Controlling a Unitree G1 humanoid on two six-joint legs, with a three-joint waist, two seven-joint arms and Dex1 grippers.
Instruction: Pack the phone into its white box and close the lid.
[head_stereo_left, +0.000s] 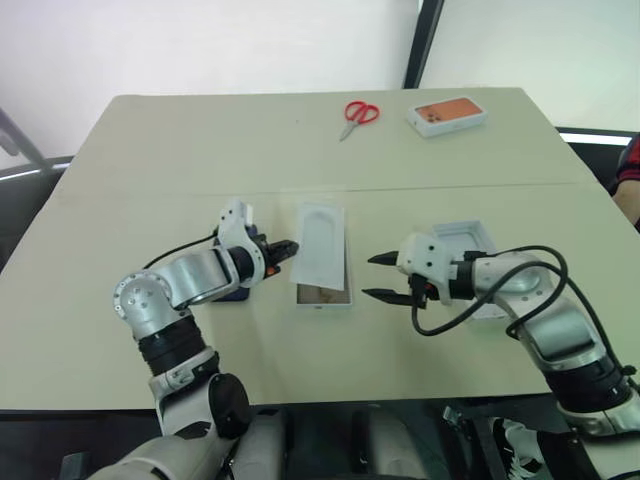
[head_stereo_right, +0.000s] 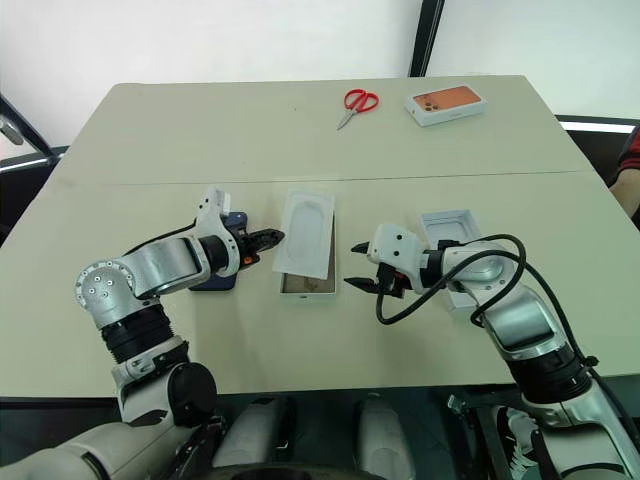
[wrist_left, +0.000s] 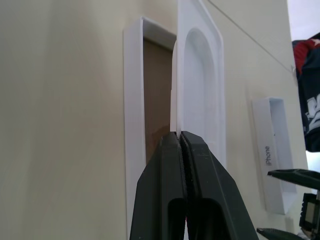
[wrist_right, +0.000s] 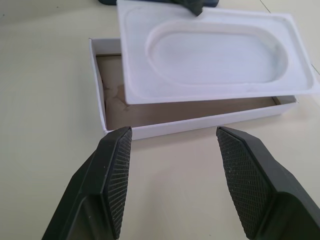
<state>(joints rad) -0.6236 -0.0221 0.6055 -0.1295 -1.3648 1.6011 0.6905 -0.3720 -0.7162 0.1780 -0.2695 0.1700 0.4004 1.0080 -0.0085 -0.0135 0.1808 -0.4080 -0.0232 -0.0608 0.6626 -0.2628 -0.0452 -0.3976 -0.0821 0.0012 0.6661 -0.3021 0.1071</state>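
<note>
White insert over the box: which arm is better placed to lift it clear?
Left, I'd judge. The left gripper is shut on the white insert's edge above the white box; the right gripper hangs open beside it, holding nothing.

I saw a beige table under everything. The white box had white walls and a brown, blotchy cardboard floor. The moulded insert over it was plain white. The phone showed dark navy. The lid was white, with grey lettering on its side in the left wrist view. The scissors had red handles. The far box was white with an orange phone picture. Both grippers' fingers were black, the pads cross-hatched.
</note>
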